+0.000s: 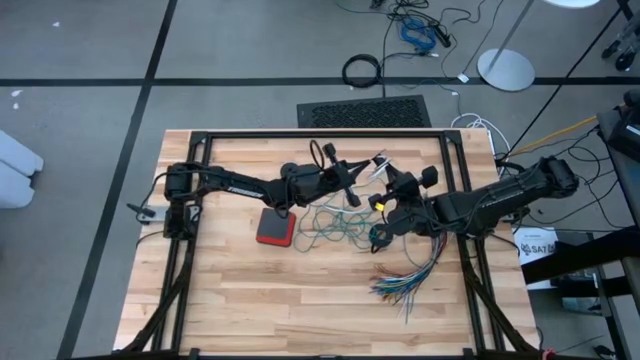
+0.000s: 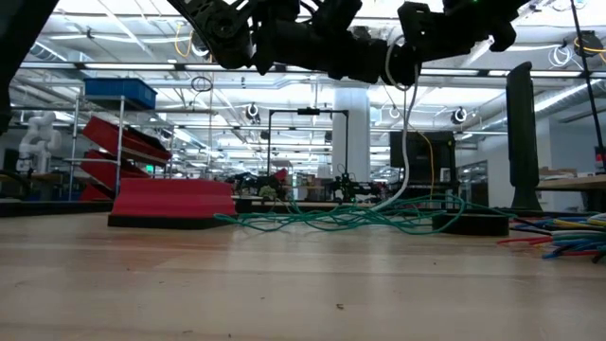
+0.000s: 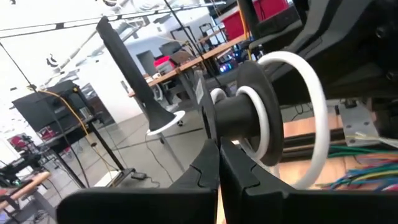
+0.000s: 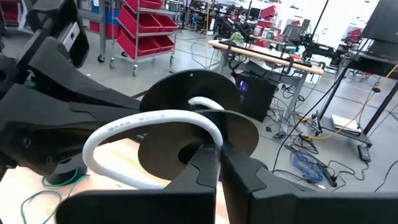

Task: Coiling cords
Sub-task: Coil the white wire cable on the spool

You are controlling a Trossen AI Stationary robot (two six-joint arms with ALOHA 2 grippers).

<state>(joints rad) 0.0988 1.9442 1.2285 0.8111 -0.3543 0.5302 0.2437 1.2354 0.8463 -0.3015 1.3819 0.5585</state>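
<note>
White cord (image 3: 314, 93) is looped round a small black spool (image 3: 249, 118) held up in the air between the two arms, well above the wooden bench (image 1: 300, 300). From where I stand the left claw (image 3: 219, 163) has its fingers pressed fully together on the rim of one of the spool's discs, and the right claw (image 4: 217, 163) is likewise clamped tight on the white cord itself, which runs between its fingertips. Below and between both claws the teal-green cord (image 1: 335, 225) lies in a loose tangle on the bench, beside a red block (image 1: 274, 229); a fan of multicoloured wires (image 1: 405, 278) sprawls under the right arm. I'd judge the winding of the white cord onto the spool is under way, with slack trailing down to the bench in the low view (image 2: 405, 152). Next, one claw would need to turn the spool or guide the slack while the other steadies it, keeping the loops from slipping off.
</note>
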